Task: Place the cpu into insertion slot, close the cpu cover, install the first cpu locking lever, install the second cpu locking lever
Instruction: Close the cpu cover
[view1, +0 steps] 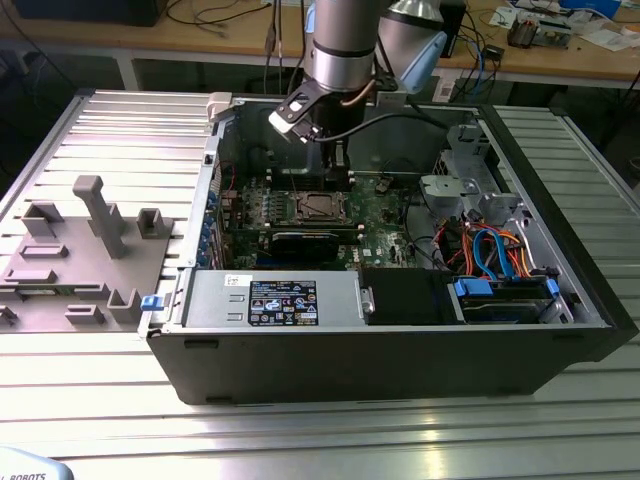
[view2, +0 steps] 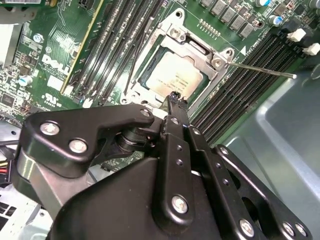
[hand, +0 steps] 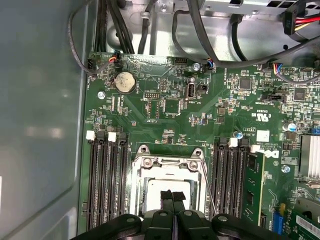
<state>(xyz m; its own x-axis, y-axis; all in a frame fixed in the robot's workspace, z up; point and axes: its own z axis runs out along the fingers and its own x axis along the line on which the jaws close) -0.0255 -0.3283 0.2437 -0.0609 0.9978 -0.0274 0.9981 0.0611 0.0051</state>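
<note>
We see the black linkage gripper (hand: 173, 196) with its two narrow fingertips pressed flat together and nothing between them. In both wrist views those tips hang directly over the small flat square cpu (view2: 170, 75) with its pale silvery-grey face, at the edge of the chip nearer the gripper. We cannot tell whether they touch it.

The cpu lies in the square metal-rimmed insertion slot (view2: 134, 91), which sits midway along the green motherboard (hand: 165, 107), between two banks of long black memory slots (hand: 107, 182). The thin silvery cpu cover (hand: 167, 162), a frame with a window in its middle, lies flat around the chip, whose face shows through the window. From one corner of the slot a thin silvery wire lever (view2: 260, 70) stands out free over the memory slots, unlatched. A darker rod (view2: 136, 55) runs along the opposite side of the slot, and we cannot make out whether it is hooked down.

The gripper's fingers and links cover the nearer part of the cpu, the cover and the slot in both wrist views. In the exterior view the grey robot arm (view1: 340, 50) reaches down into the open black computer case (view1: 400, 350) near its far wall, where the slot can be made out just below the fingers.
</note>
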